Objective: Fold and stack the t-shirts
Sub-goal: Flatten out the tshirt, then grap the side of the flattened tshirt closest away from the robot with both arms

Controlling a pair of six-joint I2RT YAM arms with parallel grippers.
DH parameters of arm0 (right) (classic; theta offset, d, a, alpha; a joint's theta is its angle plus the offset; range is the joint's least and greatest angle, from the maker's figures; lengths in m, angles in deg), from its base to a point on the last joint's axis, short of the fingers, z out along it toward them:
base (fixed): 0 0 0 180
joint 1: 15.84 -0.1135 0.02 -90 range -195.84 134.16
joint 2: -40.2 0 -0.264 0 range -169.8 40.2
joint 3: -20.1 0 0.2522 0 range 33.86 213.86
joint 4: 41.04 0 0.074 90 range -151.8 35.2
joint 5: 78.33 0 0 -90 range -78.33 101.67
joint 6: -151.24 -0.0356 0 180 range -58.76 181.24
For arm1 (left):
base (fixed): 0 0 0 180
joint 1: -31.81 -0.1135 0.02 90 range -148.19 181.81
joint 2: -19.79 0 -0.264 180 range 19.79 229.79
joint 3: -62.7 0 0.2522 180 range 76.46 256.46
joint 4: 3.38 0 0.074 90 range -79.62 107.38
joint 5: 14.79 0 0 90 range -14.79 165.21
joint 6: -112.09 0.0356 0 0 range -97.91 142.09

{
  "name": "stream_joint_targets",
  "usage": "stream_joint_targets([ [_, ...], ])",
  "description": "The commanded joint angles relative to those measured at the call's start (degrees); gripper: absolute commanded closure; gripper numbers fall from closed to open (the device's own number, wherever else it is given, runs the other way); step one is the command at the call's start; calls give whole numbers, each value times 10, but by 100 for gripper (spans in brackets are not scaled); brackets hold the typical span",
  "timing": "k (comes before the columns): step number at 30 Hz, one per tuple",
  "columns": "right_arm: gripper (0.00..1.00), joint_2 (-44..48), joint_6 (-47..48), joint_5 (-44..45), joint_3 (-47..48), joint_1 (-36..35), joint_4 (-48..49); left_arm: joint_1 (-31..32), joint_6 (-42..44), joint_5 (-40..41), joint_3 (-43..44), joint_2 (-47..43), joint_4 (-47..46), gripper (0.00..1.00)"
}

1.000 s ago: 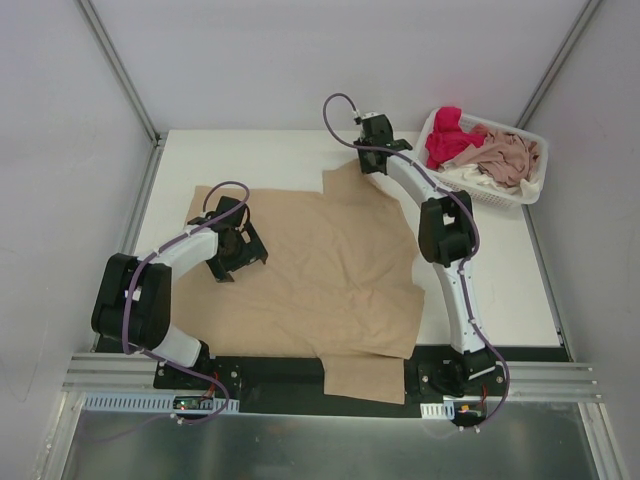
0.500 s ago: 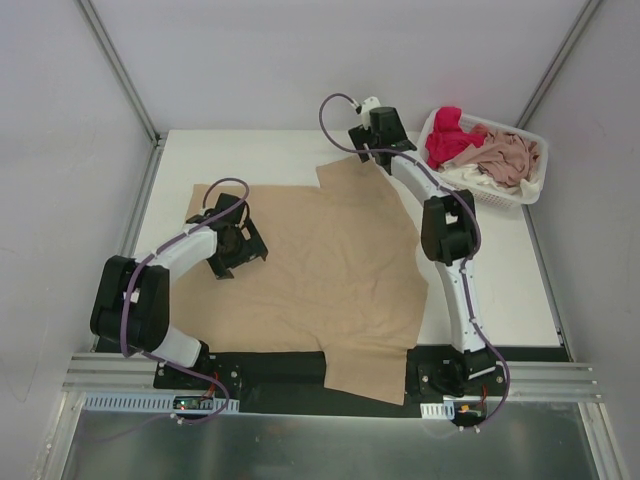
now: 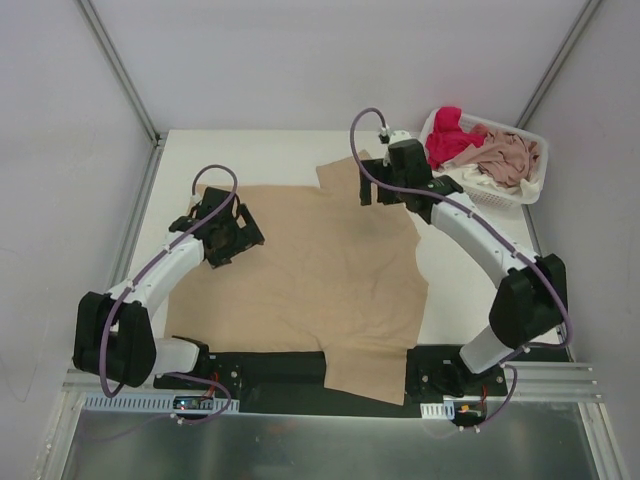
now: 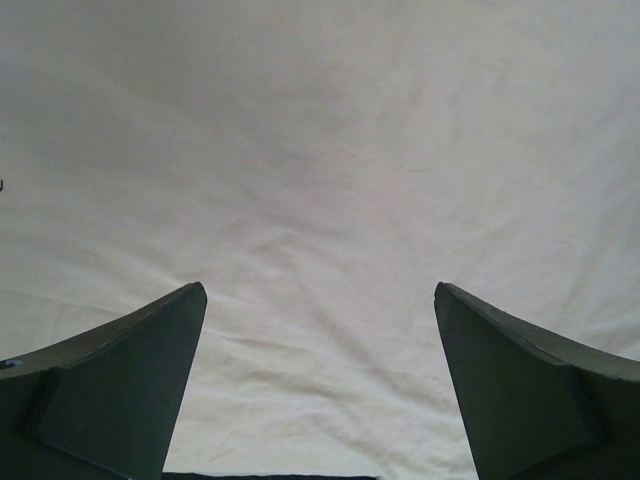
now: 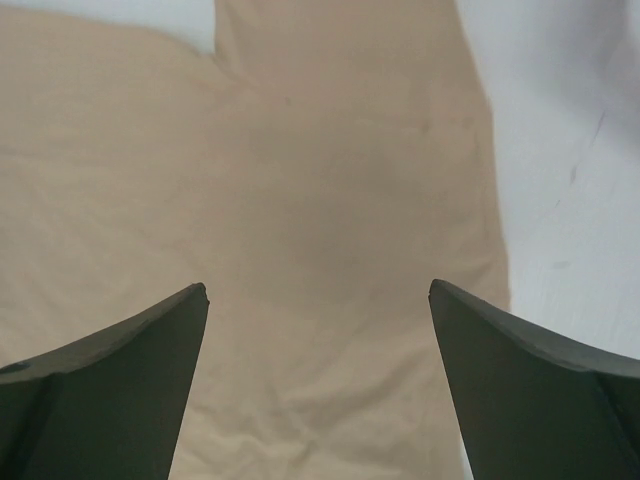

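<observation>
A large tan t-shirt (image 3: 320, 270) lies spread flat on the white table, its near sleeve hanging over the near edge. My left gripper (image 3: 235, 245) hovers open over its hem end; in the left wrist view the cloth (image 4: 320, 150) fills the picture, with nothing between the left gripper's (image 4: 320, 290) fingers. My right gripper (image 3: 387, 197) hangs open above the far right sleeve (image 5: 340, 130), and the right wrist view shows nothing between the right gripper's (image 5: 318, 290) fingers. A red-pink t-shirt (image 3: 447, 140), a dusty pink one (image 3: 508, 155) and a white one (image 3: 470, 178) lie bunched in the basket.
The white lattice basket (image 3: 533, 190) stands at the far right corner of the table. Bare white table (image 5: 570, 200) shows right of the sleeve. Grey walls and metal rails enclose the table on both sides.
The right gripper has opened and let go of the far right sleeve, then swung right and nearer. The sleeve now lies flat. The left arm has reached slightly farther out.
</observation>
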Motion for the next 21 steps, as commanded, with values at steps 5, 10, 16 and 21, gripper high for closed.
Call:
stream_joint_targets([
  [5,3,-39,-135,-84,-112,11,-78,5,-15,31,0,47,22,1],
  [10,3,-115,-138,-54,-80,15,-96,8,-21,53,59,157,22,1],
  [16,3,-193,-145,-59,-18,47,-121,8,-26,39,130,266,21,1],
  [21,3,-264,-138,-68,50,67,-146,7,-23,40,195,334,22,1],
])
